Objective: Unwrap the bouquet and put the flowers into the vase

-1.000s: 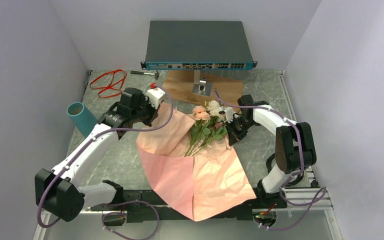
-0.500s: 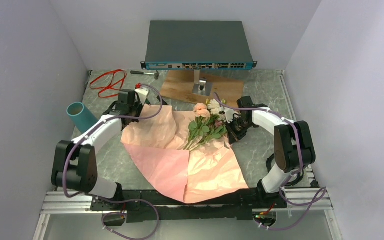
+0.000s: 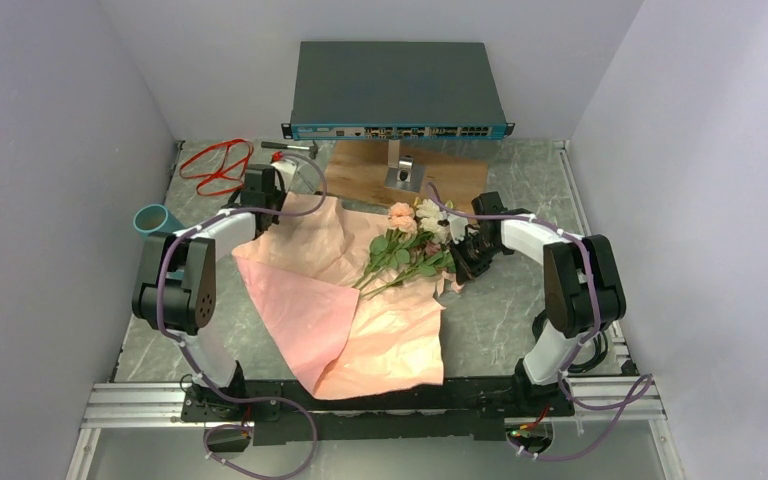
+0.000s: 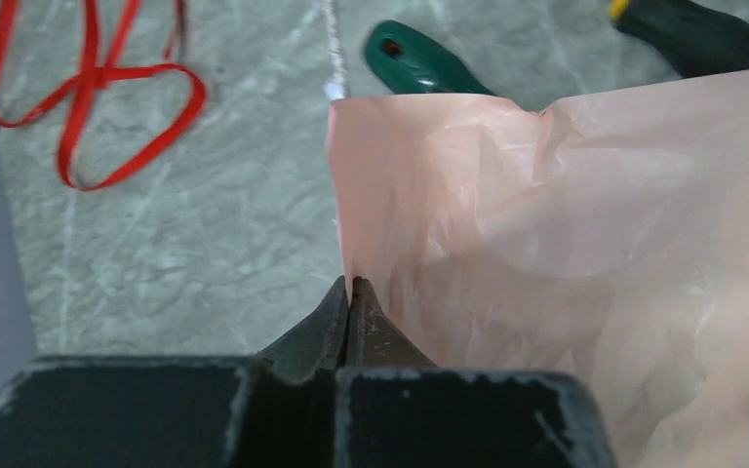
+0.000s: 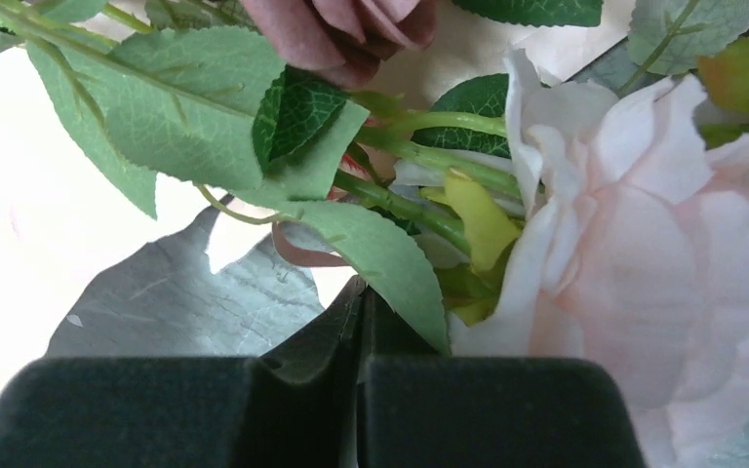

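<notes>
Pinching the pink paper by its edge, my left end effector has dragged it left. The flowers lie exposed on it, with the right end effector pressed together against them. The vase waits far left.

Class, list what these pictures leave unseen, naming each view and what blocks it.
- Top external: vase mostly behind the left arm; only its rim shows.
- Right wrist: leaves hide what the right end effector pinches, if anything.
- Left wrist: green handle partly under the pink paper.
</notes>
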You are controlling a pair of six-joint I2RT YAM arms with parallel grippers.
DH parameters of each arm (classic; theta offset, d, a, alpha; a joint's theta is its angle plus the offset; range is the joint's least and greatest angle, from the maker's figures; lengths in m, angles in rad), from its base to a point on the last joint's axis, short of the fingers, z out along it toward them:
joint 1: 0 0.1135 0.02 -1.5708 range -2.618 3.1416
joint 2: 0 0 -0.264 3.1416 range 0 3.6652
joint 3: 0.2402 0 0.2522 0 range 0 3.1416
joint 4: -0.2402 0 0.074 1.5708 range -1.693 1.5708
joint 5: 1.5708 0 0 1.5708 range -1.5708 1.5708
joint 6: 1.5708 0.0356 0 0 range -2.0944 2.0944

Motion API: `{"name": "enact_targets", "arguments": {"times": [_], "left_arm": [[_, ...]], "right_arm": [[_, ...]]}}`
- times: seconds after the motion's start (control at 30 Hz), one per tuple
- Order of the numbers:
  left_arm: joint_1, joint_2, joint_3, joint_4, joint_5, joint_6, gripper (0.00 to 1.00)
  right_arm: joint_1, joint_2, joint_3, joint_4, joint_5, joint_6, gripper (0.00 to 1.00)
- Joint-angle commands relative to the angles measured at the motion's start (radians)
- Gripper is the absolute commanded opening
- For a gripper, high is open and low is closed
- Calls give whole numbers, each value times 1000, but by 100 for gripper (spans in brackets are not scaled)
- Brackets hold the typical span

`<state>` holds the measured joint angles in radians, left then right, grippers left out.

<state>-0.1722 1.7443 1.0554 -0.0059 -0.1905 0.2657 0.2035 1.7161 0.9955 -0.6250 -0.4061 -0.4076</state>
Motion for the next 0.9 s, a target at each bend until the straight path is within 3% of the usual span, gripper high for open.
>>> {"name": "enact_targets", "arguments": {"times": [0.0, 0.07, 0.17, 0.2, 0.27, 0.3, 0.37, 0.47, 0.57, 0.73, 0.87], "left_arm": [[21, -13, 37, 108, -79, 27, 0], [22, -19, 27, 109, -104, 23, 0], [26, -31, 0, 147, -150, 18, 0], [31, -37, -1, 146, -151, 10, 5], [46, -55, 1, 128, -117, -6, 18], [54, -66, 5, 107, -92, -11, 33], [65, -114, 8, 65, -31, -17, 51], [68, -207, -18, 23, 53, -16, 69], [68, -291, -20, -101, 192, 10, 77], [48, -370, -50, -216, 575, 93, 74], [-59, -276, -2, -292, 585, 134, 70]], "right_arm": [[-1, -57, -21, 20, -34, 6, 0], [-1, -80, -28, 4, -45, 9, 0], [-1, -106, -20, -37, -68, 14, 36], [-1, -122, -19, -49, -73, 15, 47], [-1, -161, -16, -70, -78, 12, 64], [-1, -181, -10, -87, -84, 4, 69], [-1, -219, 7, -130, -95, -16, 75], [-1, -267, 33, -168, -114, -37, 77], [-1, -291, 55, -171, -152, -30, 77], [34, -255, 89, -108, -208, 44, 73], [103, -189, 134, -61, -205, 90, 66]]}}
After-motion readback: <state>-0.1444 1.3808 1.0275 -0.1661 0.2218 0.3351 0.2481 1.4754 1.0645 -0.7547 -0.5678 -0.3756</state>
